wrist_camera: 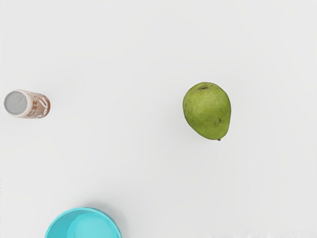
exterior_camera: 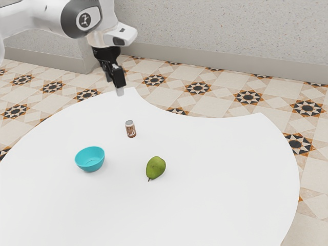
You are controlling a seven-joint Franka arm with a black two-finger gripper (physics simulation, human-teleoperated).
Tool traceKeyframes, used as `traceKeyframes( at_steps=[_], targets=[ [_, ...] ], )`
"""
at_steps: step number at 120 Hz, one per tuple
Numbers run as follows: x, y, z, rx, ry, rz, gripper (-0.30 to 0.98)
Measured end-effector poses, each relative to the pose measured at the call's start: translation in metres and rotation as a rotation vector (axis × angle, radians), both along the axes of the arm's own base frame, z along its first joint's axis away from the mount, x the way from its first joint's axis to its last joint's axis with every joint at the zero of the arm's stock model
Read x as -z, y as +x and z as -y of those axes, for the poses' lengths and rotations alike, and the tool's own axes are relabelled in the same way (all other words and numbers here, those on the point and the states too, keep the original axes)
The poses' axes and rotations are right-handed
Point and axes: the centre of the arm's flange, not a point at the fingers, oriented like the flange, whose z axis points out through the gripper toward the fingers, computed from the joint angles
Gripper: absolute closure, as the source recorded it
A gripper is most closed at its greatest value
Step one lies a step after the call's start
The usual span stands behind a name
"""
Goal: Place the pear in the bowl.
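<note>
Pear (exterior_camera: 156, 167) lies on its side directly on the white table (exterior_camera: 215, 205), outside the bowl and apart from it. Bowl (exterior_camera: 90, 159), turquoise, sits upright, its inside bare down to the floor. Can (exterior_camera: 130, 129), brown with a silver top, stands upright near the bowl; its contents are hidden from view. Gripper (exterior_camera: 120, 91) hangs above the table's edge, apart from all three items; how far open it is cannot be determined, but it holds nothing.
</note>
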Motion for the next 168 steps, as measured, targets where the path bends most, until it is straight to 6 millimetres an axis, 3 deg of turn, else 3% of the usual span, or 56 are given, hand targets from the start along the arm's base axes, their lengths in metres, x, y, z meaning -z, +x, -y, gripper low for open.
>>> traceKeyframes(
  at_steps=[8,36,48,81,98,108,131,168],
  targets=[
    [0.006,0.003,-0.002,0.024,-0.001,-0.011,0.0],
    [0.083,0.029,0.004,0.114,-0.046,-0.138,0.0],
    [0.106,0.031,0.025,0.17,-0.06,-0.178,0.0],
    [0.166,0.0,0.049,0.176,-0.149,-0.304,0.0],
    [0.198,-0.018,0.062,0.135,-0.203,-0.303,0.0],
    [0.213,-0.019,0.07,0.114,-0.228,-0.279,0.0],
    [0.255,0.0,0.058,0.043,-0.263,-0.246,0.0],
    [0.285,0.025,0.043,-0.02,-0.28,-0.214,0.0]
  ],
)
